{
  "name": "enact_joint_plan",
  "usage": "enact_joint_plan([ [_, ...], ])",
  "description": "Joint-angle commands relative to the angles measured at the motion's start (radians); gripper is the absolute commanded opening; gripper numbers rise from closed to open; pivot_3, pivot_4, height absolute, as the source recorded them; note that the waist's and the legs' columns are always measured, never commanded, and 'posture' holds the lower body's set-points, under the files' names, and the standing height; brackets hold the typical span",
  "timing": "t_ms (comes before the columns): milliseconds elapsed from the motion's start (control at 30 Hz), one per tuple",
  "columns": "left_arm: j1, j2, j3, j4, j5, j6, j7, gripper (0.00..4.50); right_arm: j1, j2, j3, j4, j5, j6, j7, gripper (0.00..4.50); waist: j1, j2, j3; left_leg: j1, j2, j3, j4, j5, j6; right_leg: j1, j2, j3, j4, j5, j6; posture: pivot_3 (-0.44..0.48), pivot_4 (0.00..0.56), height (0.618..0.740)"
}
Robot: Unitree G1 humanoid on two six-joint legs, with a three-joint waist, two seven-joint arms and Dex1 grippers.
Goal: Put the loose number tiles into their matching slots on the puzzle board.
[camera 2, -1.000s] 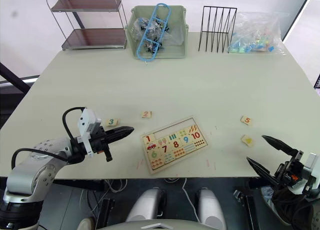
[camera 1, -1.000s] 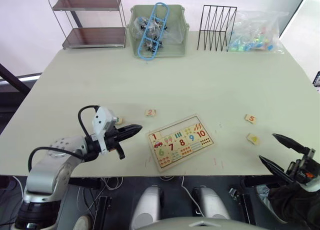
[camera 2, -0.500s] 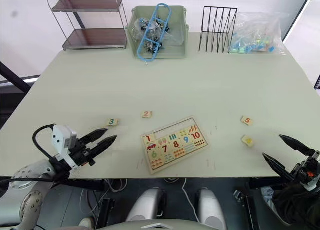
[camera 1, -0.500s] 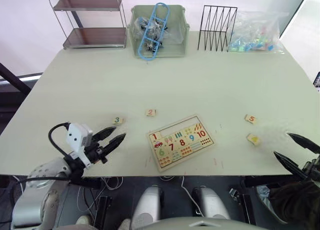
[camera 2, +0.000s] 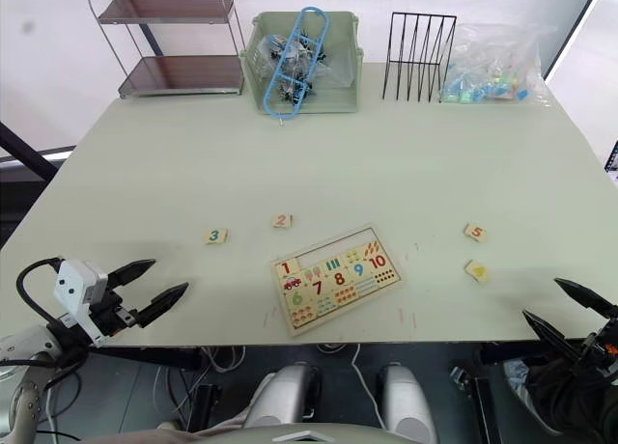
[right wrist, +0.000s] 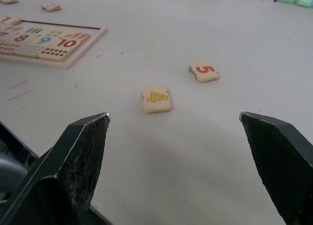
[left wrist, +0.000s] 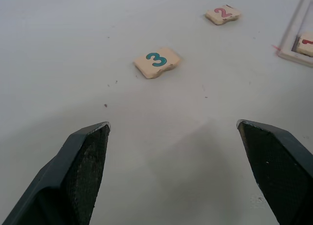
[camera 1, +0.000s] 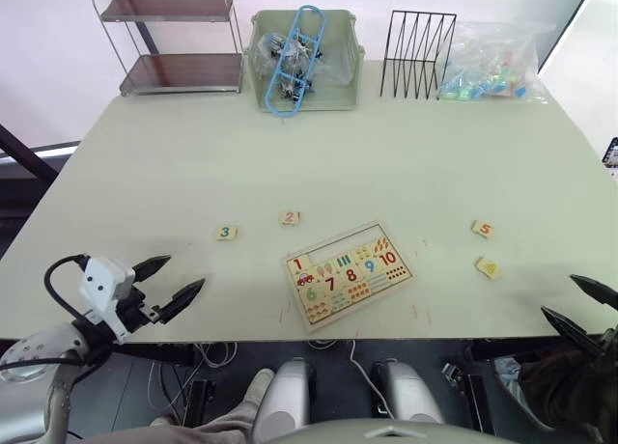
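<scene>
light-wood puzzle board (camera 1: 349, 274) lies flat near the front edge of the desk (camera 1: 386, 164), about midway along that edge. its long axis is skewed to the front edge: the end bearing the numeral 10 sits farther from the front edge than the end bearing the 1.

task status, as judged from the views:
- tile 1 (camera 1: 298, 263) is seated in the leftmost slot of the top row.
- the remaining slots (camera 1: 343, 245) in that row appear empty.
- four tiles remain loose on the desk.

loose tile positions:
- tile 3 (camera 1: 226, 233) lies left of the board, toward the desk's left edge.
- tile 2 (camera 1: 290, 217) lies just behind the board's left end.
- tile 5 (camera 1: 484, 229) and tile 4 (camera 1: 489, 267) lie well apart from the board, toward the right edge, with tile 4 nearer the front edge.

left gripper (camera 1: 166, 282) hangs at the front edge toward the front-left corner, fingers spread wide, holding nothing; tile 3 lies ahead of it. right gripper (camera 1: 581, 309) hangs off the front-right corner, fingers spread wide, holding nothing; tile 4 lies ahead of it.
</scene>
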Motion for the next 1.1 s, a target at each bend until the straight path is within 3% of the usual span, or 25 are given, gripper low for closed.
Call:
enact_joint_plan([
  [33, -0.015, 0.017, 0.018, 0.008, -0.01, -0.023, -0.017, 4.42, -0.003, -0.002, -0.01, -0.007, -0.005, -0.023, 0.003, 4.5, 0.0, 0.0, 0.0, 0.0, 0.0, 0.0, 0.0, 0.0, 0.0, 0.0, 0.0, 0.0, 0.0, 0.0, 0.0, 0.0, 0.15, 0.74],
  [1100, -0.047, 0.018, -0.001, -0.017, -0.017, 0.012, -0.032, 4.42, -0.07, 0.033, -0.008, 0.026, -0.003, -0.035, 0.031, 4.5, 0.0, 0.0, 0.0, 0.0, 0.0, 0.0, 0.0, 0.0, 0.0, 0.0, 0.0, 0.0, 0.0, 0.001, -0.001, 0.0, 0.15, 0.74],
])
